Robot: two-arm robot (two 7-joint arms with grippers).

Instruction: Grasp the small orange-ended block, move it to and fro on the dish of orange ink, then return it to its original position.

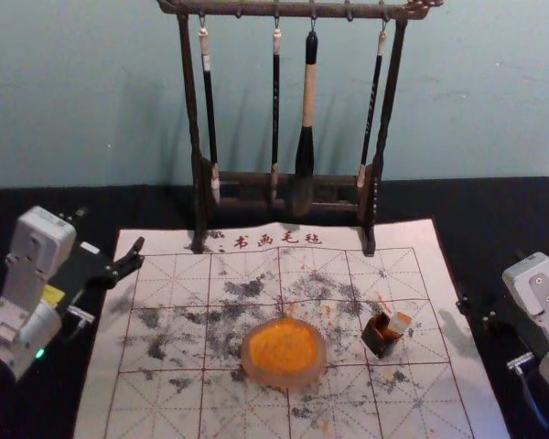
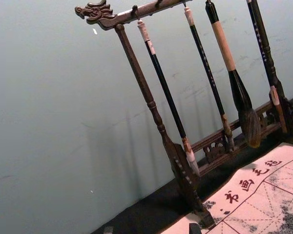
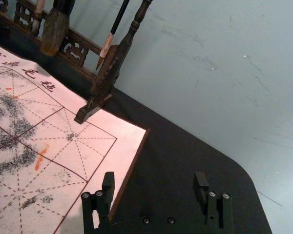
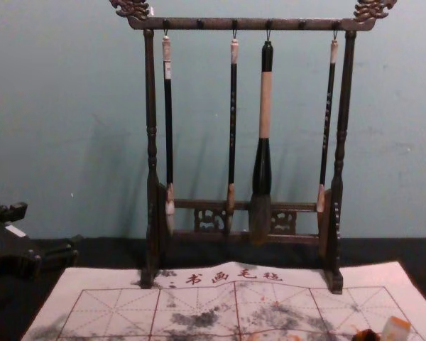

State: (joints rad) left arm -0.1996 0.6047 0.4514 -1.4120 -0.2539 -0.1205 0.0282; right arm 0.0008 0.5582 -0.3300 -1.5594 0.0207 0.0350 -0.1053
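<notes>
We see the black table (image 1: pixel 522 206) running across the lower half of the head view; on it lies the white gridded mat (image 1: pixel 169 412), ink-smudged, reaching the bottom edge. We find the dark wooden brush rack (image 1: pixel 293 10) in the upper middle, its feet on the mat's far end; we see the left gripper (image 1: pixel 110 230) at the left of the frame, near the mat's edge, its jaws spread with nothing between them; we see the right gripper (image 1: pixel 490 282) at the right, beside the mat, its jaws also standing wide apart and holding nothing. The thick brush (image 1: pixel 308 96) hangs on the rack among three thin brushes (image 1: pixel 275 110); below, in the lower middle, we have the round dish (image 1: pixel 285 381) of orange ink, flat on the mat. Right of the dish, near it but apart, we make out the small dark container (image 1: pixel 381 340); smallest of all, the orange-ended block (image 1: pixel 399 323) sits tilted at the container's right side, orange end up; in the chest view we find it at the lower right.
</notes>
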